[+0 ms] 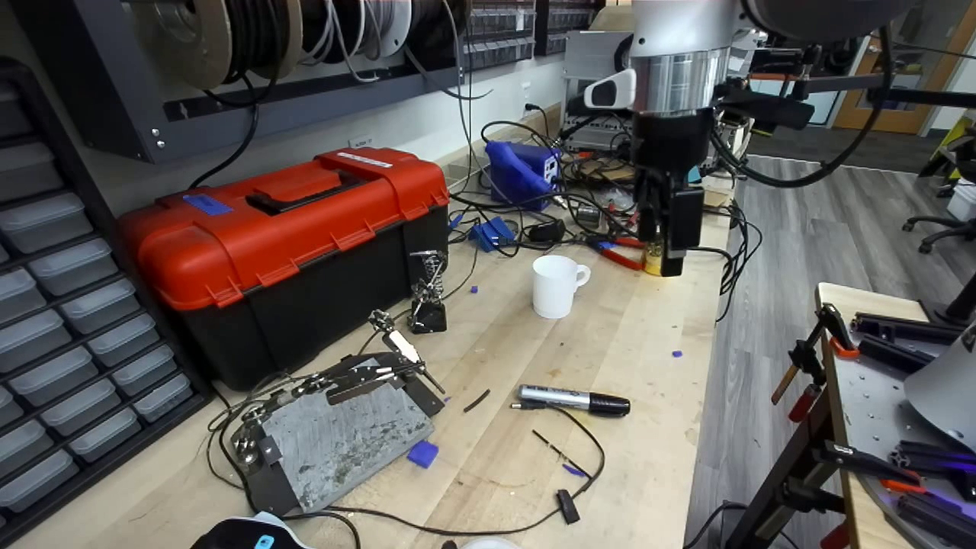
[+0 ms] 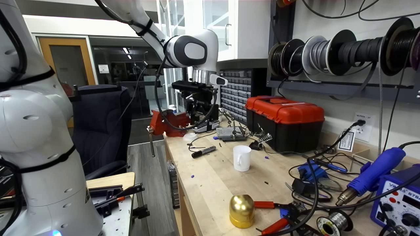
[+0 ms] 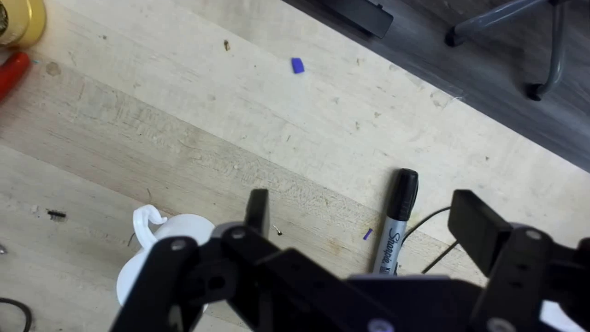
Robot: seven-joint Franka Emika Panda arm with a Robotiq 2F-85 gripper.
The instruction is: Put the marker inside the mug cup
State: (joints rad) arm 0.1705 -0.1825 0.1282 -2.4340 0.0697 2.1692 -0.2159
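The marker (image 1: pixel 576 399), grey with a black cap, lies flat on the wooden table. It also shows in an exterior view (image 2: pixel 203 152) and, between my fingers but below them, in the wrist view (image 3: pixel 395 226); its lower end there is hidden by my gripper. The white mug cup (image 1: pixel 555 287) stands upright with its handle to the side, also seen in an exterior view (image 2: pixel 241 159). In the wrist view the mug (image 3: pixel 184 228) is partly hidden behind my left-hand finger. My gripper (image 3: pixel 357 207) is open and empty, pointing down above the table; it also shows in an exterior view (image 1: pixel 662 255).
A thin black cable (image 1: pixel 591 438) lies beside the marker. A helping-hands stand (image 1: pixel 427 293), a grey plate (image 1: pixel 343 435) and a red toolbox (image 1: pixel 290 221) are on the wall side. Red-handled pliers (image 2: pixel 264 205) and a gold container (image 2: pixel 241 211) lie beyond the mug. A red vise (image 2: pixel 169 123) is at the table's end.
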